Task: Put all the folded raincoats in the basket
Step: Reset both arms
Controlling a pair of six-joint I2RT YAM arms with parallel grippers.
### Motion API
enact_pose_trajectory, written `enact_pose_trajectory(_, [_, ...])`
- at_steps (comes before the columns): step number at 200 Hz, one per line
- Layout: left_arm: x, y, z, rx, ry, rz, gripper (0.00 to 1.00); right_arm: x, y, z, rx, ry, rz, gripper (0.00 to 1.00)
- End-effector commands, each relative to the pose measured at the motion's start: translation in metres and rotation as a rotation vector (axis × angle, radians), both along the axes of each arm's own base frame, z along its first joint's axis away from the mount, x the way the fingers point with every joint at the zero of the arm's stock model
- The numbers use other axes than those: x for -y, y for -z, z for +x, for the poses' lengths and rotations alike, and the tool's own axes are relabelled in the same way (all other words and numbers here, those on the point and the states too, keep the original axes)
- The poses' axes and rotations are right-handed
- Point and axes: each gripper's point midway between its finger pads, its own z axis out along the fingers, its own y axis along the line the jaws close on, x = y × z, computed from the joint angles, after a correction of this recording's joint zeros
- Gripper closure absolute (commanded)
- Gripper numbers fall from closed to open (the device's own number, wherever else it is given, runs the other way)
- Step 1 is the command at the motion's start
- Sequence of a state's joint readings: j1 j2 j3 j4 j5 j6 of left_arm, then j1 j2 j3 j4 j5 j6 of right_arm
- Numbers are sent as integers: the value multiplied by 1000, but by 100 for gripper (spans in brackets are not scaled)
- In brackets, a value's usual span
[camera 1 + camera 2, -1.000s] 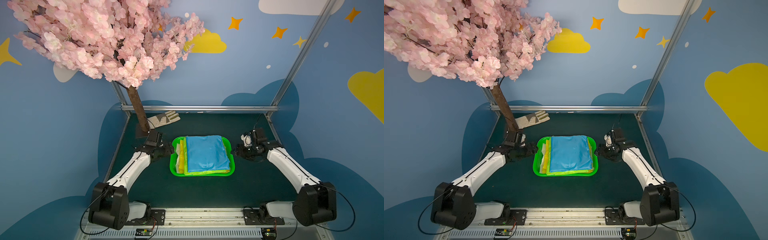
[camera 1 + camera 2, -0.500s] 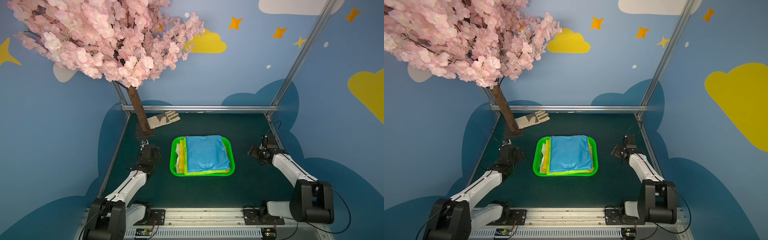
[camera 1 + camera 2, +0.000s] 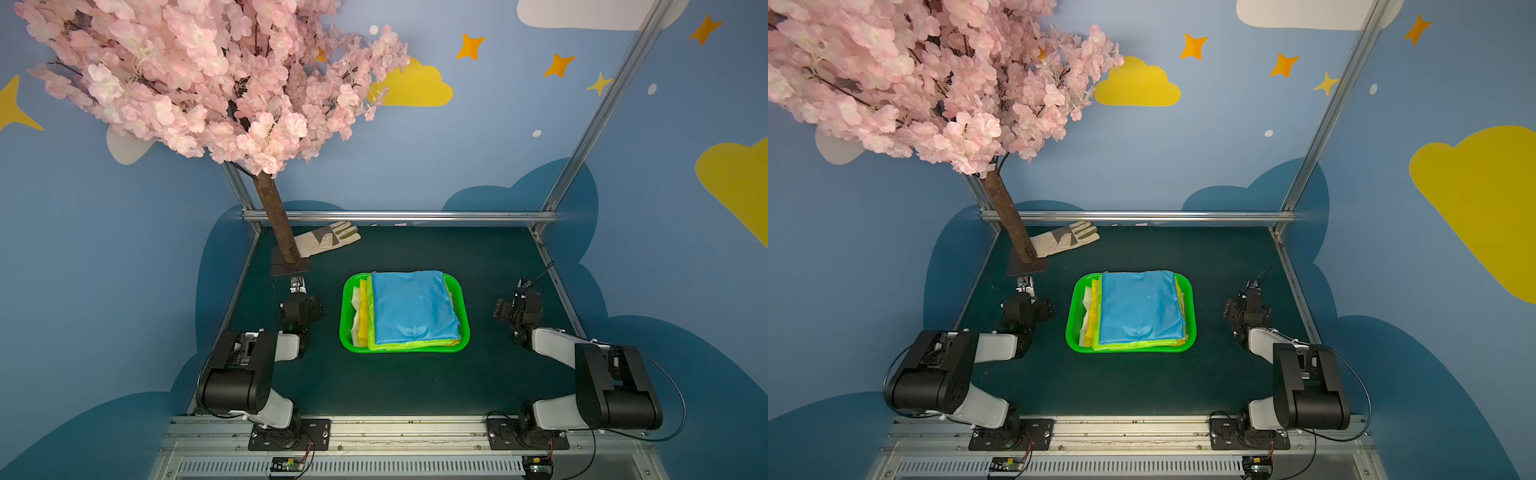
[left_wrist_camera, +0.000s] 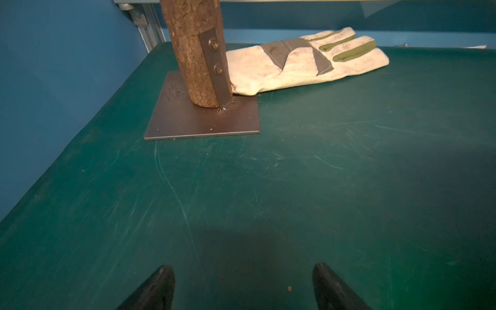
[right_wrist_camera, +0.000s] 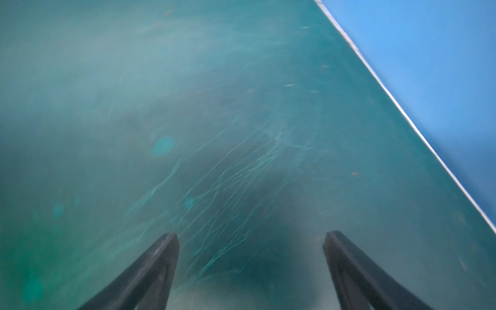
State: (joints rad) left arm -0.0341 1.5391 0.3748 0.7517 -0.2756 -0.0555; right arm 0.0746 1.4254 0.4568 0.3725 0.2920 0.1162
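Lying flat in the bright green rectangular plastic basket (image 3: 345,316) (image 3: 1072,318) with perforated mesh sides, the folded blue raincoat (image 3: 411,307) (image 3: 1140,305) tops a stack of folded yellow, lime and white sheets whose edges show along its left and near sides in both top views. The basket stands at the middle of the dark green table mat (image 3: 395,382), between the two arms and touching neither. The left gripper (image 4: 241,267) sits low over bare mat to the left of the basket with its jaws wide apart and nothing between them; it faces the brown trunk of the pink-blossom artificial tree (image 4: 193,53). The trunk is bolted through a metal bracket to a square grey steel base plate (image 4: 201,120) that lies ahead of the fingertips. A cream work glove with grey and olive patches (image 4: 308,61) lies flat behind the plate, its cuff touching the trunk foot. The right gripper (image 5: 251,234) sits to the right of the basket, near the table's right edge and the blue wall, with its jaws likewise spread and empty; its wrist picture is blurred. An aluminium rail (image 3: 399,216) bounds the far table edge.
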Motion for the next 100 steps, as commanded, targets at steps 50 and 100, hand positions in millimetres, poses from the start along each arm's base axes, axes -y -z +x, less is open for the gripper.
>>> enact_pose_trajectory(50, [14, -21, 15, 90, 109, -30, 0, -17, -36, 34, 207, -132, -23, 2])
enact_pose_trajectory(100, [14, -22, 15, 95, 109, -32, 0, -18, -33, 32, 195, -132, -39, 2])
